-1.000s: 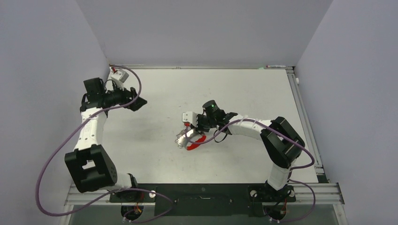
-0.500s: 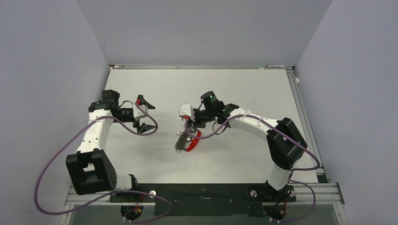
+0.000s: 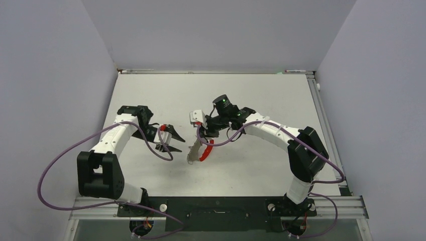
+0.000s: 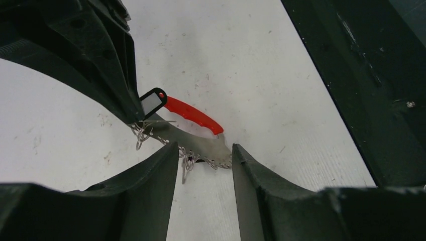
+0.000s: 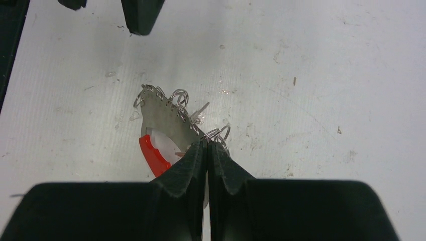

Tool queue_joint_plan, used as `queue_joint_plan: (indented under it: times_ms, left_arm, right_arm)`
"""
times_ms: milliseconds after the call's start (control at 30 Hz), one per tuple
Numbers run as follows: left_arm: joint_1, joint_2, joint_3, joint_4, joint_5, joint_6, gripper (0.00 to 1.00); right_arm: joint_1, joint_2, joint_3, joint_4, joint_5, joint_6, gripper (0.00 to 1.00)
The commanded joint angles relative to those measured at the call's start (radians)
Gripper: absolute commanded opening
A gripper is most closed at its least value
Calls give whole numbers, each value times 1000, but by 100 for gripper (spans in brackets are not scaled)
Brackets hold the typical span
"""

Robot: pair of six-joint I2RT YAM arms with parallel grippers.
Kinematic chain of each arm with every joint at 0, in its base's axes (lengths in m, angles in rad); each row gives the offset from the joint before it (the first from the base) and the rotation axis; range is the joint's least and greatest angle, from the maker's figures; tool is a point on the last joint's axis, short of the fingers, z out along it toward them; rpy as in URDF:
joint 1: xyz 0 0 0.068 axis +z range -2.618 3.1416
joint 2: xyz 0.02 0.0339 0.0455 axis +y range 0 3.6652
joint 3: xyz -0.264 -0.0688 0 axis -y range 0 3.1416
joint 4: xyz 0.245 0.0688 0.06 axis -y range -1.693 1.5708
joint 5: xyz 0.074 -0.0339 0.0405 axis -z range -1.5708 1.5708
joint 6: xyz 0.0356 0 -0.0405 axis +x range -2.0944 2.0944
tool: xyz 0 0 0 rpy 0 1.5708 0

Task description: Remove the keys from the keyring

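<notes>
- The keyring [image 3: 197, 150] sits near the middle of the desk [image 3: 261, 95], a little left of centre, between the two tools.
- It is a curved band [image 5: 166, 118], part grey and part bright red. Thin wire rings [image 5: 178, 97] are strung along the grey edge.
- The right tool [image 5: 206, 148] has its fingers pressed together with no gap, clamping the grey edge of the band beside a pair of rings. The fingers cover the exact point of contact.
- The left tool [image 4: 203, 150] is partly open and holds nothing. It sits just left of the keyring, apart from it. In the left wrist view the band shows through the gap, beyond the fingertips.
- The keys [image 5: 202, 109] are hard to make out. In the overhead view they are too small to separate from the rings. The right wrist view shows one pale pointed piece among the rings, at the right of the band. No dark-headed key can be identified with certainty.
- A small black-rimmed tab [image 4: 152, 102] with a pale centre sits at the far end of the red part, just beside the right tool. Whether it is a key head cannot be told.
- Whether the low end of the band rests on the desk or hangs clear cannot be told.
- In the right wrist view the left tool is cut off at the top edge, so only its fingertips show.
</notes>
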Motion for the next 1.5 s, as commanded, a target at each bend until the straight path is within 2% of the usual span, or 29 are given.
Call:
queue_joint_plan:
  times_ms: [0, 133, 367, 567, 1167, 1467]
  left_arm:
    - [-41, 31, 50, 3, -3, 236, 40]
    - [-73, 61, 81, 101, -27, 117, 39]
    - [-94, 88, 78, 209, -91, 72, 37]
    - [-124, 74, 33, 449, -140, -99, 33]
    - [-204, 62, -22, 452, -156, -101, 28]
    - [-227, 52, -39, 522, -164, -198, 13]
  right_arm:
    - [33, -35, 52, -25, -58, -13, 5]
    - [50, -29, 65, -40, -57, -13, 5]
    - [54, -16, 89, -51, -58, -11, 5]
    - [55, -22, 81, -48, -63, -9, 5]
    - [52, -52, 39, -29, -55, -8, 5]
    - [44, -65, 31, -28, -58, -7, 5]
